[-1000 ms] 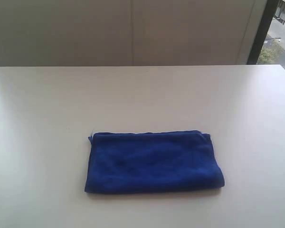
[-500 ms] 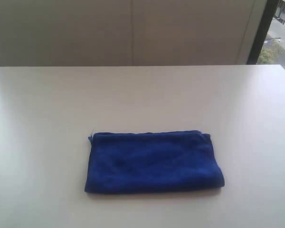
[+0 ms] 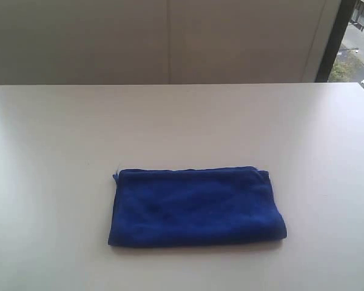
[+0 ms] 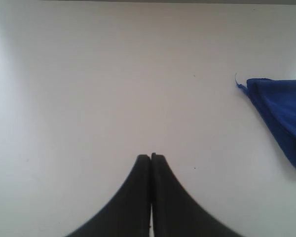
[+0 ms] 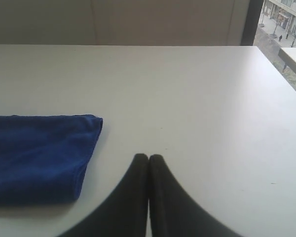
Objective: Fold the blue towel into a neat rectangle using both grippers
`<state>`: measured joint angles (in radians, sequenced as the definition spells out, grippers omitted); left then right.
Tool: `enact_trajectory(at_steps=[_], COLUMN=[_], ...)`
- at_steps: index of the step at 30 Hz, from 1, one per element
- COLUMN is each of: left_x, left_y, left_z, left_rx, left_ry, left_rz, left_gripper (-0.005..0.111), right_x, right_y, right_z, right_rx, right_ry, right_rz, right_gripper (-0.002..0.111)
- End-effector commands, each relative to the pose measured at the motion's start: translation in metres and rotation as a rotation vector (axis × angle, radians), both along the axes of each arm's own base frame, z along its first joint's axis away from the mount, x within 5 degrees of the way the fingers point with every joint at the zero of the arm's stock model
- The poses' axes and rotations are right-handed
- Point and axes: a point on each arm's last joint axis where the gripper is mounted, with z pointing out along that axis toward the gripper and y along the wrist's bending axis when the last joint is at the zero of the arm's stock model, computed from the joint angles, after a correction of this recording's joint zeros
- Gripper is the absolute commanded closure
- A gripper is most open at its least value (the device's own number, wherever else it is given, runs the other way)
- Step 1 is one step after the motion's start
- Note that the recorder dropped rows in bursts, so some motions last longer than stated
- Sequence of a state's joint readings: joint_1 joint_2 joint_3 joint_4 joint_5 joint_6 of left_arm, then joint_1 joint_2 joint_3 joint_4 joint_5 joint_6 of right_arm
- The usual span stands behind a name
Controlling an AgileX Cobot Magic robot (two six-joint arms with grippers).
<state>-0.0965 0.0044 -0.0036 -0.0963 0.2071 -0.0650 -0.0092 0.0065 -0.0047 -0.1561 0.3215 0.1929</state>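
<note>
Lying towel: a soft, deep royal-blue microfibre towel (image 3: 197, 206), folded into a flat oblong, lay on the near middle of the table, its long sides running across the exterior view.
Towel edges: the far edge ran straight, with a thin hem line along it; the end on the right arm's side was a rounded fold; the near edge bowed slightly outward.
Thread: a thin pale thread (image 4: 236, 78) stood off the far corner on the left arm's side.
Table: the smooth white table (image 3: 182, 121) showed as open surface on every side of the towel, widest beyond its far edge.
Left gripper: the black two-finger left gripper (image 4: 151, 157) was clenched on nothing, fingers pressed together, well apart from the towel's corner.
Right gripper: the black right gripper (image 5: 148, 156) was likewise clenched and empty, near the towel's folded end but not touching it.
Far boundary: the table's far edge met a pale wall (image 3: 170, 42), with a window (image 3: 359, 36) at the right.
</note>
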Motion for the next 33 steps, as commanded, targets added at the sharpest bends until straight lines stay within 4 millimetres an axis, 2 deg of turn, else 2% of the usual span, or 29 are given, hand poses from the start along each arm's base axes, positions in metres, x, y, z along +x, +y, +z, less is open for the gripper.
enact_trajectory(at_steps=[1,15,20,33], left_x=[-0.0002,-0.0002,0.0,0.0], left_y=[-0.0005,-0.0005,0.0011,0.0011], left_z=[-0.0006,-0.0006,-0.0009,-0.0009], left_rx=[-0.002,-0.002,0.088,0.088], left_ry=[-0.004,-0.004,-0.016,-0.016], left_rz=[-0.009,-0.009,-0.021,-0.021], left_gripper=[0.107,0.107,0.107,0.107], right_x=[-0.0001,-0.0001,-0.0001,-0.0001], right_y=[0.0003,0.0003,0.0003,0.0003], right_z=[-0.0005,-0.0005,-0.0005,-0.0005], right_rx=[-0.006,-0.006,-0.006,-0.006], right_ry=[-0.01,-0.01,-0.01,-0.01], right_rz=[0.005,0.005,0.005,0.005], right_gripper=[0.108,0.108,0.108,0.108])
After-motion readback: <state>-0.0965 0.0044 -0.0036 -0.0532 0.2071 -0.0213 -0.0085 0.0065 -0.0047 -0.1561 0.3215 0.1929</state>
